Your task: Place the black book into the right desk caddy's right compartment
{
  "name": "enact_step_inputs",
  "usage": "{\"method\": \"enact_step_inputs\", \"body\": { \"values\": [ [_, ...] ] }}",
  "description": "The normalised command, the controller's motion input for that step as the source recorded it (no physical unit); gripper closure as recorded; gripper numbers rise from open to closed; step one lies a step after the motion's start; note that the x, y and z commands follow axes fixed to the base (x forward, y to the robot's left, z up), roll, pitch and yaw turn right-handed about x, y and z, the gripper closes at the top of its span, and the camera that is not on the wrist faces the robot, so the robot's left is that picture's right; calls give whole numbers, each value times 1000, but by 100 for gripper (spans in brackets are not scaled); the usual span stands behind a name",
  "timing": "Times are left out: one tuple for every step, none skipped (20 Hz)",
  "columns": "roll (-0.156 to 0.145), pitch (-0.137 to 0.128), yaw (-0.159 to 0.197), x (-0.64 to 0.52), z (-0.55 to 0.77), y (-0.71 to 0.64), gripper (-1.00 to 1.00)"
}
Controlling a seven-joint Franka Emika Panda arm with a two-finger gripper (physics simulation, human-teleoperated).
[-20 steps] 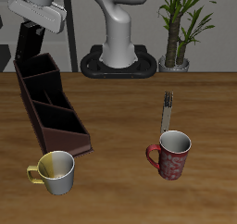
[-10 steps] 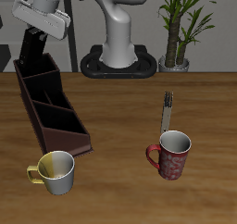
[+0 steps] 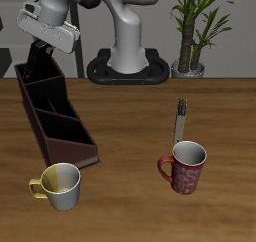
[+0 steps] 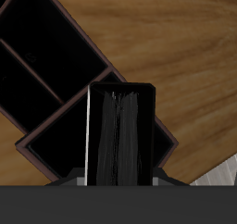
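Red mug (image 3: 183, 166), yellow mug (image 3: 59, 185), upright grey book (image 3: 180, 120), potted plant (image 3: 195, 26).

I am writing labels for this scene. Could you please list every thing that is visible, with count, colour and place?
black book: one, black, held upright in the end effector above the caddy's far end section.
desk caddy: one, dark maroon-brown, several sections, lying on the table.
yellow mug: one, yellow, near the table's front edge, by the caddy's near end.
red mug: one, red patterned, near the front edge.
grey book: one, pale grey, upright behind the red mug.
plant: one, green, behind the table.
table: one, brown wood.
end effector: one, white-grey, over the caddy's far end.
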Motion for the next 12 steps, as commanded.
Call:
{"method": "enact_step_inputs", "body": {
  "values": [
    [12,11,-9,30,-85,27,100],
    [-5,31,12,85,-256,21,100],
    [-15,-12,54,22,-199,1,100],
    [15,77,-38,60,-288,-100,100],
    [-60,13,-31,-24,-281,-111,100],
    [19,19,5,-42,-276,-49,100],
    [-18,4,4,4,-188,13,100],
    [7,28,-23,55,-246,7,100],
    [30,18,8,14,-276,27,100],
    [-29,23,15,51,-302,3,100],
    [-13,53,-31,56,-423,-18,100],
    [20,47,-2,29,-267,11,100]
  ]
}}
